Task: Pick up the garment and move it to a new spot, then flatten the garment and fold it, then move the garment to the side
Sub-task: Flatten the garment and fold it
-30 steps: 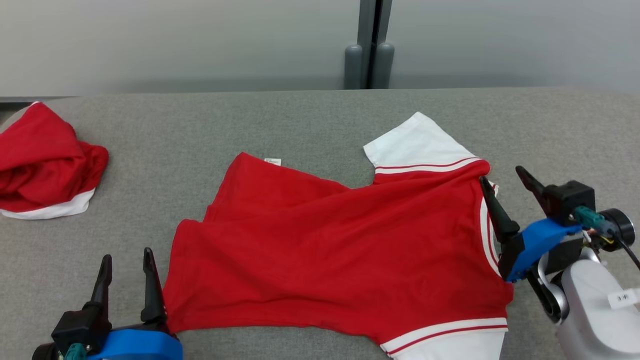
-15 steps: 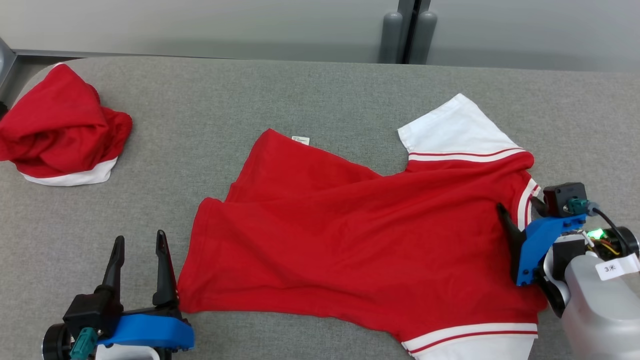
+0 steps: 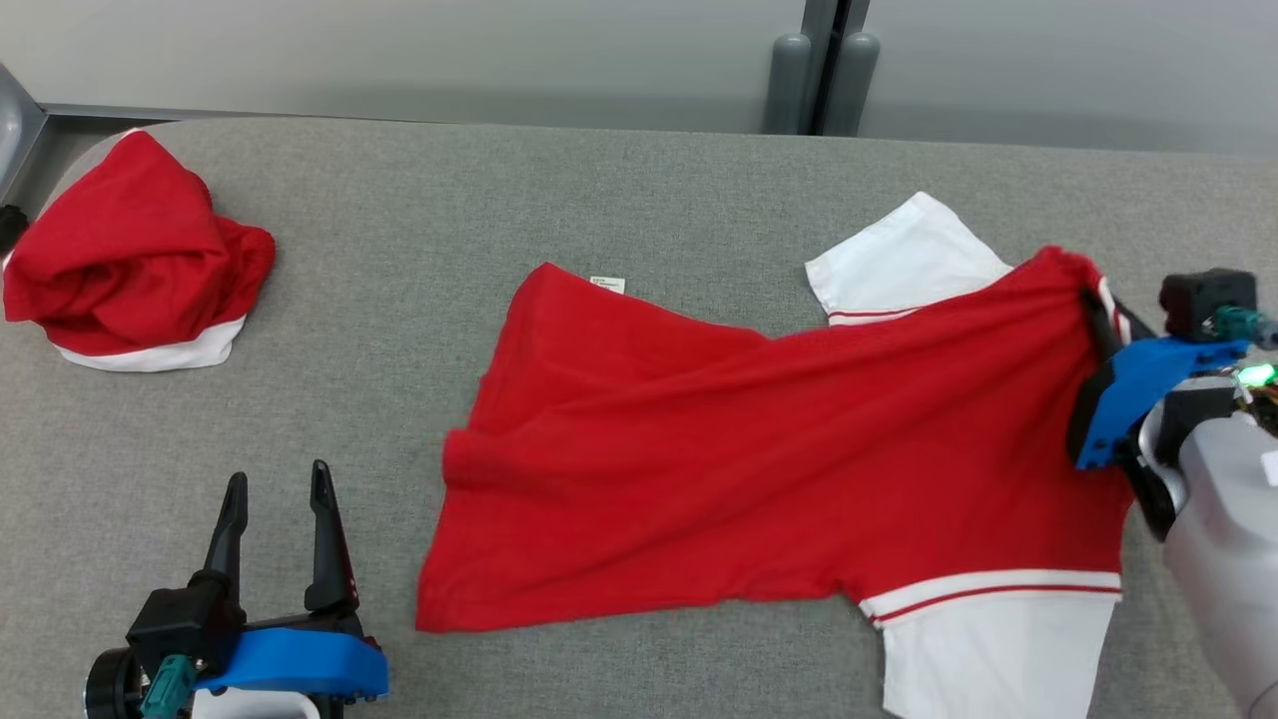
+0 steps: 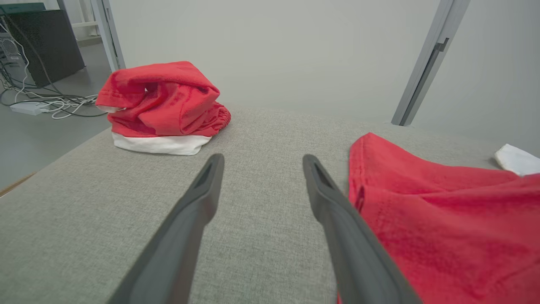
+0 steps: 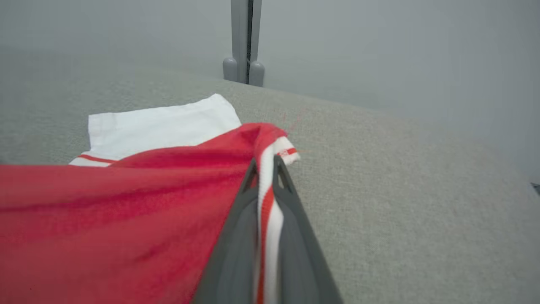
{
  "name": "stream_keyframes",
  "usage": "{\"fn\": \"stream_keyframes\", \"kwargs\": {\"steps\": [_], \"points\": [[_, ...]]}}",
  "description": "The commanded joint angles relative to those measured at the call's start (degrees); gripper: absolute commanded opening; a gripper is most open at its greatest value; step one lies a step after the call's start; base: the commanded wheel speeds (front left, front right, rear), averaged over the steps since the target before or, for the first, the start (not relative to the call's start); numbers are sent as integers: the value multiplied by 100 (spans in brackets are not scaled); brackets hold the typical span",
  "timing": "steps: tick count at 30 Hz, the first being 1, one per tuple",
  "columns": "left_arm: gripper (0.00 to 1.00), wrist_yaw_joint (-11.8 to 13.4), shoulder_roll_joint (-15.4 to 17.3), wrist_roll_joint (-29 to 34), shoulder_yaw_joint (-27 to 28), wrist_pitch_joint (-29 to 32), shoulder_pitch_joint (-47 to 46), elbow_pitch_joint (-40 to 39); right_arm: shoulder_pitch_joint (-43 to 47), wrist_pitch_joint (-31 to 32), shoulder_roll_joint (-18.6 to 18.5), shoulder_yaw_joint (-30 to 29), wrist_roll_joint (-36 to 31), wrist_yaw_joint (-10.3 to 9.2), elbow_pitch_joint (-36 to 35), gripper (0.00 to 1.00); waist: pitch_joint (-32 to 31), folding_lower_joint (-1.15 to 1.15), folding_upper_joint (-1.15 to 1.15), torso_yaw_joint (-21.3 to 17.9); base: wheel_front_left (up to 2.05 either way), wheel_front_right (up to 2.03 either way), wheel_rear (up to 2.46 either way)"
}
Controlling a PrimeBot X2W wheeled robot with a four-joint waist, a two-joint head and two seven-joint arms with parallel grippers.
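Right gripper (image 5: 265, 164) was clamped tight, pinching the striped collar (image 5: 270, 202) of the red shirt (image 3: 759, 449). The collar end was raised off the table (image 3: 599, 190). The shirt lay across the table's middle, long axis along the table's length, with the collar toward its right end and the hem toward its left. One white sleeve (image 3: 904, 260) pointed to the table's far edge, the other (image 3: 988, 649) to its near edge. Left gripper (image 3: 279, 474) was spread wide at the table's near edge, near the hem. A red bundle (image 3: 130, 260) sat at the table's far-left corner.

Dark jaws, blue brackets (image 3: 290, 674), silver forearm (image 3: 1223, 539)
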Motion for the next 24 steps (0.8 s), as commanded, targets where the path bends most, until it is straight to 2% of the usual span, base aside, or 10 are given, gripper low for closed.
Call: {"fn": "stream_keyframes", "kwargs": {"steps": [1,4,5,6,9,12,15,18,24], "points": [[100,-18,-6,18,18,-14,-65,0,-174,-97,-96,-103,-79,1,134,0,-3,0,0,4,0,0,0],[100,-25,-6,39,18,-14,-87,15,-410,-229,-57,-247,-123,1,340,0,-18,0,0,32,0,0,0],[100,-29,-7,47,23,-14,-81,21,-428,-260,34,-280,-43,2,404,38,-28,0,0,32,0,0,0],[100,-34,-5,55,22,-14,-79,28,-422,-267,54,-276,-40,1,486,100,-36,0,0,36,0,0,0],[100,-51,-7,73,24,-15,-47,52,-302,-367,66,-243,-45,1,502,100,-102,0,0,25,0,0,0],[100,-42,-6,87,46,-14,23,60,-55,-433,69,-388,65,1,183,100,-192,0,0,-16,0,0,0],[100,-51,-5,135,95,-14,107,73,439,-436,131,-645,230,1,-611,100,-313,0,0,-85,0,0,0],[100,-82,-5,203,140,-15,190,99,1151,-439,181,-781,159,1,-1698,100,-484,0,0,-152,0,0,0],[100,-139,-5,336,238,-14,444,147,2644,-437,607,-1033,50,2,-3282,100,-769,0,0,-291,0,0,0]]}}
